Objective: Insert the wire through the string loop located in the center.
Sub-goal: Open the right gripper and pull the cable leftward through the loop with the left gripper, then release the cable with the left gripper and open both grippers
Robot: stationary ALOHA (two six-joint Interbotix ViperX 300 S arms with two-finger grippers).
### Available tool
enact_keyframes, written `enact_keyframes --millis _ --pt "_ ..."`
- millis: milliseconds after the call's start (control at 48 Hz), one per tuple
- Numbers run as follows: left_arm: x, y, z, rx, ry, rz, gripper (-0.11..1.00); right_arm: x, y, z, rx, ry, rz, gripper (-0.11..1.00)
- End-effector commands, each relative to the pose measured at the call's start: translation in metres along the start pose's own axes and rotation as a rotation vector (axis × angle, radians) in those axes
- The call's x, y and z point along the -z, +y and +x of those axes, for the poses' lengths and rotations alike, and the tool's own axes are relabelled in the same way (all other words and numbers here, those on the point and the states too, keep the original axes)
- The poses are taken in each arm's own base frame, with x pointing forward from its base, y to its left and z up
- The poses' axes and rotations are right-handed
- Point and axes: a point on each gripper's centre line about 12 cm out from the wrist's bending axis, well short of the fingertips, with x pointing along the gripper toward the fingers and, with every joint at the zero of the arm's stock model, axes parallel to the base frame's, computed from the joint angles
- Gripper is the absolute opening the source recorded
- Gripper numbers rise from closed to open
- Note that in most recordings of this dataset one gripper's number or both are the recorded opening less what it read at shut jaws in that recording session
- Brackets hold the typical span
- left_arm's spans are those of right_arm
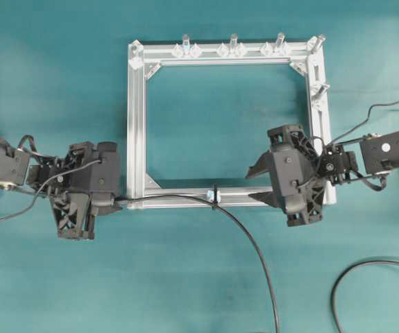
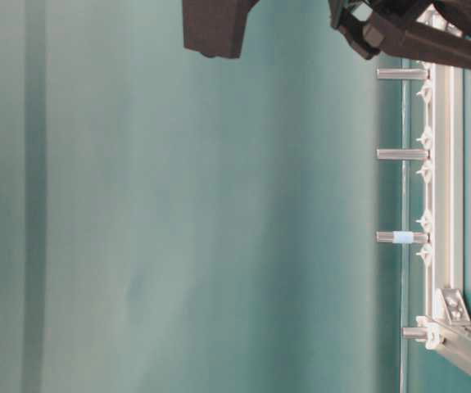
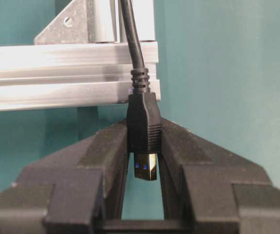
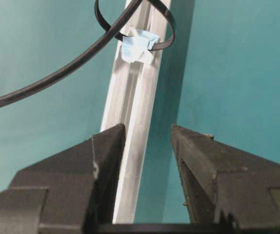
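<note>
Wire (image 1: 248, 239) already through the loop (image 1: 214, 192) at mid-span of the near bar of the frame (image 1: 136, 125), running from the left gripper (image 3: 142, 146) along the bar, through the ring, then curving down across the table (image 1: 60, 104) and out of the overhead view. Left gripper clamped on the black plug (image 3: 142, 127), gold tip poking back between the fingers, cable leading straight out over the frame corner. Right gripper (image 4: 147, 139) spread wide, nothing held, one finger over the bar, the other over the board inside the frame, short of the loop; right wrist view shows the loop (image 4: 164, 24) standing over the bluish bolt (image 4: 139, 43) with the wire (image 4: 57, 78) passing through it. Table-level view of little use: only pegs (image 2: 401, 154) and dark arm parts, loop not visible there. Risks, as judged: further pull toward the left could drag the cable tight against the ring and tip or flatten it, though the string is stiff; slack loop of cable on the table may snag on the bar edge; grip sits on the plug shell only, so a sideways tug could twist it loose. Contact of right fingers with the bar hard to tell, possibly just clear; closing there would pinch no wire
</note>
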Motion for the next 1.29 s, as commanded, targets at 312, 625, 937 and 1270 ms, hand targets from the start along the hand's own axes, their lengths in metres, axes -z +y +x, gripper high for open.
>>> enact_keyframes --millis 312,625,937,1270 --pt "-0.001 -0.002 -0.003 0.000 0.028 -0.002 0.28 -0.009 0.001 -0.005 -0.002 -0.037 0.001 0.45" --pt "-0.003 -0.002 -0.013 0.002 0.038 0.006 0.63 -0.010 0.001 -0.005 -0.003 -0.040 0.001 0.45" --pt "-0.025 0.003 -0.032 0.000 -0.061 -0.010 0.63 -0.013 0.001 -0.005 -0.003 -0.047 0.001 0.45" --pt "-0.053 0.012 -0.064 -0.015 -0.210 0.005 0.63 -0.036 0.002 -0.022 -0.006 -0.127 -0.002 0.45"
